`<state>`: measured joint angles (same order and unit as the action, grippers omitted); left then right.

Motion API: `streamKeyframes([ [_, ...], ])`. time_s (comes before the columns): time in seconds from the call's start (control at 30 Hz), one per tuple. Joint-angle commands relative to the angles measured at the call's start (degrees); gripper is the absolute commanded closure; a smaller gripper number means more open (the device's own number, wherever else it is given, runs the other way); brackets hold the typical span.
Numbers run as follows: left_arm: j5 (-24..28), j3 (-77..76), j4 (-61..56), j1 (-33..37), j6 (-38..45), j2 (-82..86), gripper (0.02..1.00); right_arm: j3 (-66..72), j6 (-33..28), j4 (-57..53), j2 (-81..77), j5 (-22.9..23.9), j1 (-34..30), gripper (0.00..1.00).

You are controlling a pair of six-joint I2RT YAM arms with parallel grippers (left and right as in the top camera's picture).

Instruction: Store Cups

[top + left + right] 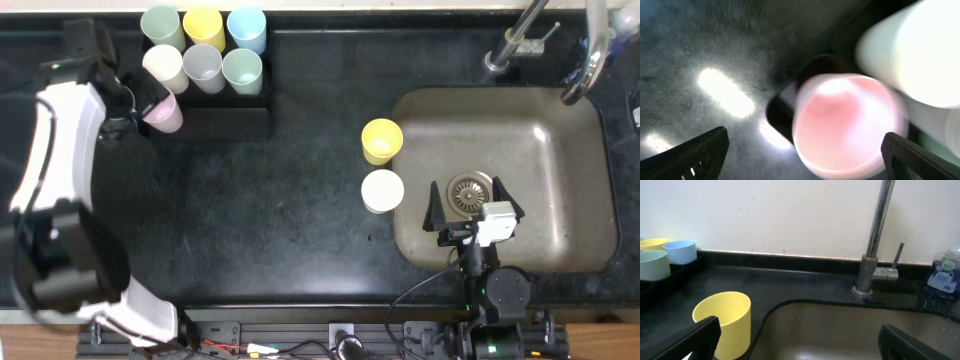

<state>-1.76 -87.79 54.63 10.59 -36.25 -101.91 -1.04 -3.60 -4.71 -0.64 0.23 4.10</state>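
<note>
right gripper hangs over the sink, fingers spread wide. white cup and yellow cup stand on the counter just beside the sink's left rim. farther back, left gripper is spread wide. pink cup sits in the gap between its fingers, at the left front corner of the black tray. cannot tell if the fingers touch it.

I see a dark speckled worktop, stone-like and glossy, throwing back bright glare. The sink looks like brushed steel with a dull satin finish. The tap is polished, shiny metal. The yellow cup and pink cup look like smooth matt plastic. The black tray looks smooth and slightly glossy.
</note>
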Motion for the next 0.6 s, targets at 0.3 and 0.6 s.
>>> streamKeyframes([
  [0.3,-5.1,-1.4,-5.3,-33.7,1.9,10.3,0.018,0.8,0.4,0.3,0.4,-0.2,-0.4,0.005],
  [0.6,-2.2,-1.4,-13.2,-53.0,1.7,2.7,0.018,0.8,0.4,0.3,0.4,-0.2,-0.4,0.003],
])
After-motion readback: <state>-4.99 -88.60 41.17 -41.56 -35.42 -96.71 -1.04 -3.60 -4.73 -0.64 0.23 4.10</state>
